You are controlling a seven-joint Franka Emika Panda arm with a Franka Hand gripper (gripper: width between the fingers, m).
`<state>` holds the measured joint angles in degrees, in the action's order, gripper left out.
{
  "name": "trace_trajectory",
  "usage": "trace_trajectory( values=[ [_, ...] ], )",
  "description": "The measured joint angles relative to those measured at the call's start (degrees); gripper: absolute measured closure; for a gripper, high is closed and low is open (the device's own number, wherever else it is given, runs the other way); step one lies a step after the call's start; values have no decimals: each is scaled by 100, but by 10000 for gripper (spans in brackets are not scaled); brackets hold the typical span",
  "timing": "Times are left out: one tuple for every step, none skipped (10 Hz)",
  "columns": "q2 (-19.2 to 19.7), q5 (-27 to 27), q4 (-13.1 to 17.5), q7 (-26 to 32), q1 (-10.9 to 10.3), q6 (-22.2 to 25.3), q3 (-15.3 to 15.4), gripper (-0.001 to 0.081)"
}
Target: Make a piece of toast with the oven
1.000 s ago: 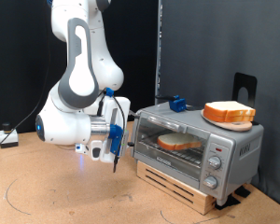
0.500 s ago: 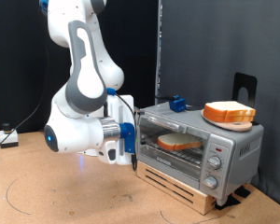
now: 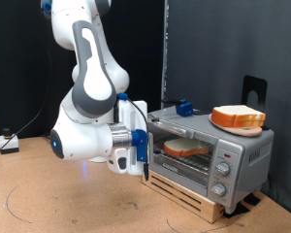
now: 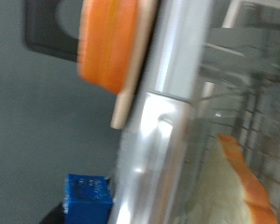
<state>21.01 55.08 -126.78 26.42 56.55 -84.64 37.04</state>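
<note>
The silver toaster oven (image 3: 244,148) stands on the exterior view's right, its glass door up. The piece of toast (image 3: 184,148) lies on the rack inside, seen through the glass. My gripper (image 3: 145,161) is held nearly level at the oven's left front corner, close to the door's left end. Nothing shows between its fingers. The wrist view is blurred and shows none of my fingers. It shows the oven's silver frame (image 4: 168,121) and the toast (image 4: 241,182) behind the glass.
A round beige plate (image 3: 223,120) with two more bread slices (image 3: 241,114) sits on the oven's top, also in the wrist view (image 4: 107,42). A blue object (image 3: 184,107) (image 4: 87,194) sits on the oven's back left. Two knobs (image 3: 223,161) line the oven's right side. A wooden stand (image 3: 189,199) lifts the oven.
The arm has swung to the exterior view's right, bringing my gripper slightly closer to the oven's left front corner. The oven, toast and plate have not moved.
</note>
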Motion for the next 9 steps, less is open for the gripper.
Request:
trace_trajectory(
  values=[
    [199, 14, 184, 247, -40, -18, 39, -3],
    [389, 73, 351, 501, -110, -218, 64, -3],
    [540, 170, 490, 616, -189, -489, 78, -3],
    [669, 301, 619, 574, -273, -783, 80, -3],
    [790, 413, 742, 450, -359, -1084, 79, -3],
    [917, 441, 878, 245, -444, -1348, 71, -3],
    [1041, 441, 1006, 93, -543, -1692, 55, -3],
    [1155, 441, 1105, 30, -656, -1949, 28, -3],
    [1156, 438, 1102, 31, -646, -1877, 27, -3]
  ],
)
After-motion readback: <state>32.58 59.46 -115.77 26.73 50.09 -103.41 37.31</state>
